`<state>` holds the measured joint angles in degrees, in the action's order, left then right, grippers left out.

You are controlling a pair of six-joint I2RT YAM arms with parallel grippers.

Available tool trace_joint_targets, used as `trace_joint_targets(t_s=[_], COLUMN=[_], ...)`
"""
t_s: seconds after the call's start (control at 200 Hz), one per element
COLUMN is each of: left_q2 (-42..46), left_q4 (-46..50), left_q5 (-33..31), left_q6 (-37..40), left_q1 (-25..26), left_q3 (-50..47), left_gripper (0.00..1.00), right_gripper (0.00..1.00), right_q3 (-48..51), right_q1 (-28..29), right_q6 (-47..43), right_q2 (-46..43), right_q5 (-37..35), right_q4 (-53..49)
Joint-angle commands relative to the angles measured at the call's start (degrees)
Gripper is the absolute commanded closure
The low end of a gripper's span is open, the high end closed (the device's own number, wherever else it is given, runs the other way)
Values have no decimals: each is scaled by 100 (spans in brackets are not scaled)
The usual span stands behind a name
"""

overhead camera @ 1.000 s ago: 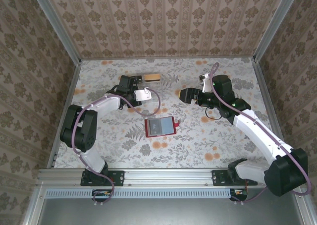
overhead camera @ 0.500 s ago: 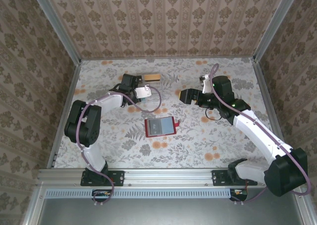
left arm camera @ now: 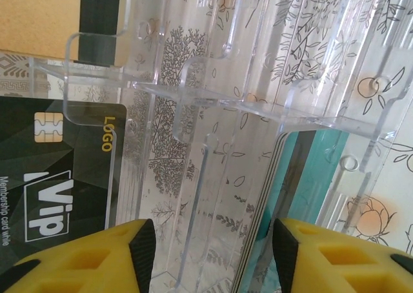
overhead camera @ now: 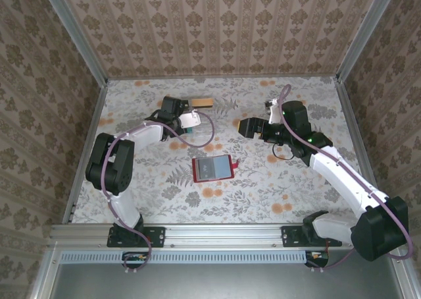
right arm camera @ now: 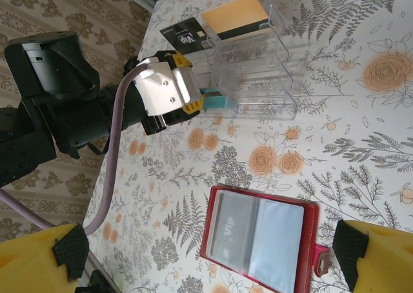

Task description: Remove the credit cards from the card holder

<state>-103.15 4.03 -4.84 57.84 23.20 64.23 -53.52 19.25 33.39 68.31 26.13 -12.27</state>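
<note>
The red card holder (overhead camera: 214, 168) lies open on the floral table, pale inner face up. A grey VIP card (right arm camera: 232, 232) sits in its left sleeve. My left gripper (overhead camera: 191, 120) is at a clear acrylic card rack (overhead camera: 200, 132), its jaws apart (left arm camera: 213, 257). A teal card (left arm camera: 310, 177) stands in the rack, its edge close by the right pad (left arm camera: 282, 254); I cannot tell if they touch. A black VIP card (left arm camera: 58, 170) and a tan card (left arm camera: 39, 15) stand in farther slots. My right gripper (overhead camera: 245, 126) hangs wide open to the back right of the holder (right arm camera: 261, 244), holding nothing.
The rack stands at the back left of the table, with the tan card (overhead camera: 201, 103) at its far end. A metal frame (overhead camera: 89, 134) and papered walls close the table in. The left arm's cable (right arm camera: 119, 151) loops over the rack, behind the holder.
The left gripper has pushed a little farther towards the rack and its jaws have widened. The right arm and the card holder have stayed put.
</note>
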Motion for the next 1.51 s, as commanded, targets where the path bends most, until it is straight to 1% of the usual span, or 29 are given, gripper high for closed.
trace_joint_targets(t_s=[0.0, 0.125, 0.15, 0.17, 0.275, 0.35, 0.5, 0.665, 0.73, 0.825, 0.88, 0.965, 0.99, 1.015, 1.05, 1.09, 1.135, 1.2, 1.3, 1.37, 1.415, 1.46, 1.5], left_q2=[188, 442, 504, 553, 833, 1085, 1768, 2647, 2922, 3208, 3360, 3589, 3672, 3749, 3873, 4005, 4134, 4293, 4407, 4392, 4354, 4316, 4268], left_q4=[32, 100, 117, 143, 221, 291, 388, 485, 802, 1569, 1907, 2248, 2259, 2260, 2260, 2223, 2173, 2043, 1783, 1629, 1476, 1268, 1008], left_q5=[111, 161, 166, 178, 180, 117, 38, -204, -323, -85, 63, 424, 442, 459, 514, 682, 914, 1253, 1616, 1733, 1802, 1873, 1942], left_q6=[-116, -233, -281, -309, -564, -966, -2161, -3527, -4249, -5297, -5873, -6521, -6729, -6952, -7223, -7565, -7907, -8441, -9179, -9604, -9830, -10075, -10295], left_q1=[31, 35, 35, 35, 51, 41, 45, 1, -59, -263, -379, -500, -501, -510, -517, -518, -518, -502, -390, -232, -115, 18, 131], left_q3=[18, -91, -117, -133, -244, -285, -441, -689, -612, -352, -283, -338, -434, -523, -677, -857, -1059, -1385, -1863, -2158, -2333, -2520, -2691], left_gripper=[37, 35, 31, 30, 29, 30, 29, 27, 20, 19, 20, 27, 30, 33, 38, 43, 46, 48, 51, 57, 61, 61, 63], right_gripper=[0, 0, 0, 0, 0, 0, 0, 0, 1, 4, 9, 22, 25, 27, 33, 39, 45, 55, 58, 60, 63, 65, 70], right_q3=[76, 107, 108, 113, 148, 166, 142, 69, 9, -125, -199, -296, -325, -360, -391, -414, -422, -408, -306, -274, -265, -267, -273], right_q1=[-35, -33, -35, -30, -8, 34, 251, 654, 839, 1114, 1248, 1414, 1450, 1500, 1552, 1611, 1664, 1712, 1737, 1765, 1797, 1825, 1844], right_q6=[89, 128, 139, 148, 206, 230, 213, 161, 110, 7, -50, -125, -143, -163, -184, -200, -211, -240, -245, -231, -242, -262, -265], right_q2=[-81, -73, -70, -64, -55, -38, 61, 277, 409, 650, 811, 1084, 1096, 1319, 1442, 1558, 1674, 1825, 2036, 2178, 2274, 2386, 2476], right_q5=[149, 173, 180, 194, 208, 200, 59, -211, -345, -556, -656, -762, -787, -834, -868, -926, -1070, -1257, -1375, -1356, -1357, -1398, -1477], right_q4=[104, 137, 147, 163, 215, 238, 213, 202, 175, 69, 26, -18, -42, -84, -131, -156, -217, -302, -312, -276, -259, -265, -298])
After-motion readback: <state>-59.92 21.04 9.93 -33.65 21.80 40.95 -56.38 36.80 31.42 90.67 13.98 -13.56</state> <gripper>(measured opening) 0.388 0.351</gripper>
